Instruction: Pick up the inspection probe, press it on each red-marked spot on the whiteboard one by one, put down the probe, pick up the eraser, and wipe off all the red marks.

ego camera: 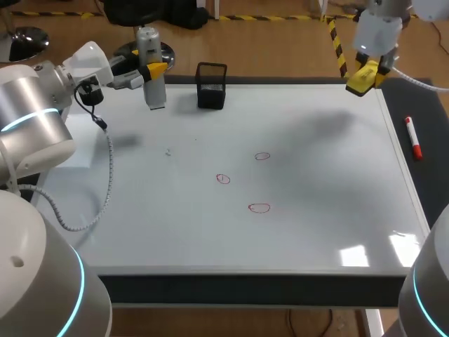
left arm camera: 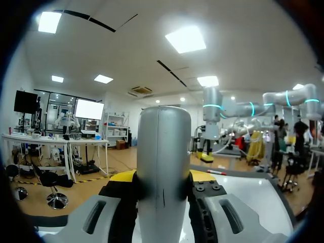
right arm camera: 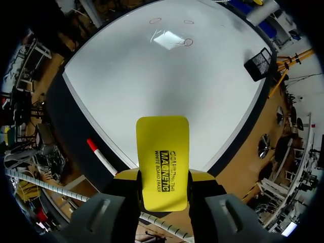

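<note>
The grey cylindrical probe (ego camera: 151, 67) is held upright above the whiteboard's far left, and my left gripper (ego camera: 156, 70) is shut on it from the side. In the left wrist view the probe (left arm camera: 163, 152) fills the space between the yellow fingertips (left arm camera: 121, 177). My right gripper (ego camera: 365, 76) hangs above the board's far right corner, shut on the yellow eraser (ego camera: 362, 78). That eraser (right arm camera: 163, 162) sticks out between the fingers in the right wrist view. Three red marks lie mid-board: one (ego camera: 262, 156), another (ego camera: 223, 179) and a third (ego camera: 259, 208).
A black mesh holder (ego camera: 211, 86) stands at the far edge beside the probe. A red marker pen (ego camera: 413, 137) lies on the dark mat right of the whiteboard (ego camera: 316, 232). A flat white patch shows at the left edge under my left arm.
</note>
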Controlling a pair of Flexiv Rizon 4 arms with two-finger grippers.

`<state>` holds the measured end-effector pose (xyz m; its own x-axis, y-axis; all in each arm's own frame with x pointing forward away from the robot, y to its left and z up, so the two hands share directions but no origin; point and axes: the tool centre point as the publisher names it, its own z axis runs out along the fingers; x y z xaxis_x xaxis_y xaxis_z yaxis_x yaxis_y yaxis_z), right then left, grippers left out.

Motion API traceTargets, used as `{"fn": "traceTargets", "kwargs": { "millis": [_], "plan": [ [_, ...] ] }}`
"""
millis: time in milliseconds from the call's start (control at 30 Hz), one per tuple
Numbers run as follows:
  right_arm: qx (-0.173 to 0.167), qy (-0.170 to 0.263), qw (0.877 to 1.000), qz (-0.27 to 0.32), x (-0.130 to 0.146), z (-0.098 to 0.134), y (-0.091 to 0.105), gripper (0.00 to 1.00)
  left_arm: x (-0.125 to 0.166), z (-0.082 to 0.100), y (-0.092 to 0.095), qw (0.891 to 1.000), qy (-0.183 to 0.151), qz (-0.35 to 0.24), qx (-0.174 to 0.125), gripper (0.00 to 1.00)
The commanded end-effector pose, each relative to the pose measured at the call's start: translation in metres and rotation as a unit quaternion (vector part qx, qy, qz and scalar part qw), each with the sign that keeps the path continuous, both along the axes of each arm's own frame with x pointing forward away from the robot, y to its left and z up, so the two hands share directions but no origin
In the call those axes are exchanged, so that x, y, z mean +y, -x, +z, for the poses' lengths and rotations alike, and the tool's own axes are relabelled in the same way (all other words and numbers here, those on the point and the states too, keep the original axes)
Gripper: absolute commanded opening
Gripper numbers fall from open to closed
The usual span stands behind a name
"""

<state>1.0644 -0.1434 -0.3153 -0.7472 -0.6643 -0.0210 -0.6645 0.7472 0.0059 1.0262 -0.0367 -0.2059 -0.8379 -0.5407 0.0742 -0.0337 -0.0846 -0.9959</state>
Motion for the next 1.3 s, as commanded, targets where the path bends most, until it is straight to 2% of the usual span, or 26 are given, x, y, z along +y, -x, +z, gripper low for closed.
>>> {"fn": "traceTargets", "kwargs": {
  "millis": [33, 200, 533, 633, 1000, 1300],
  "plan": [
    [0.000, 0.002, 1.000, 0.001, 0.000, 0.001, 0.000, 0.00, -0.004, 0.003, 0.000, 1.000, -0.002, -0.008, -0.007, 0.00],
    [0.000, 0.002, 1.000, 0.001, 0.000, 0.001, 0.000, 0.00, -0.011, 0.003, 0.011, 1.000, -0.001, -0.022, -0.012, 0.00],
    [0.000, 0.002, 1.000, 0.001, 0.000, 0.001, 0.000, 0.00, -0.030, -0.002, 0.043, 0.997, 0.028, -0.066, -0.012, 0.00],
    [0.000, 0.002, 1.000, 0.001, 0.000, 0.001, 0.000, 0.00, -0.040, -0.002, 0.051, 0.996, 0.027, -0.086, -0.012, 0.00],
    [0.000, 0.002, 1.000, 0.001, 0.000, 0.001, 0.000, 0.00, -0.082, -0.012, 0.080, 0.984, 0.031, -0.178, -0.003, 0.00],
    [0.000, 0.002, 1.000, 0.001, 0.000, 0.001, 0.000, 0.00, -0.109, -0.022, 0.109, 0.972, 0.044, -0.229, 0.009, 0.00]
  ]
}}
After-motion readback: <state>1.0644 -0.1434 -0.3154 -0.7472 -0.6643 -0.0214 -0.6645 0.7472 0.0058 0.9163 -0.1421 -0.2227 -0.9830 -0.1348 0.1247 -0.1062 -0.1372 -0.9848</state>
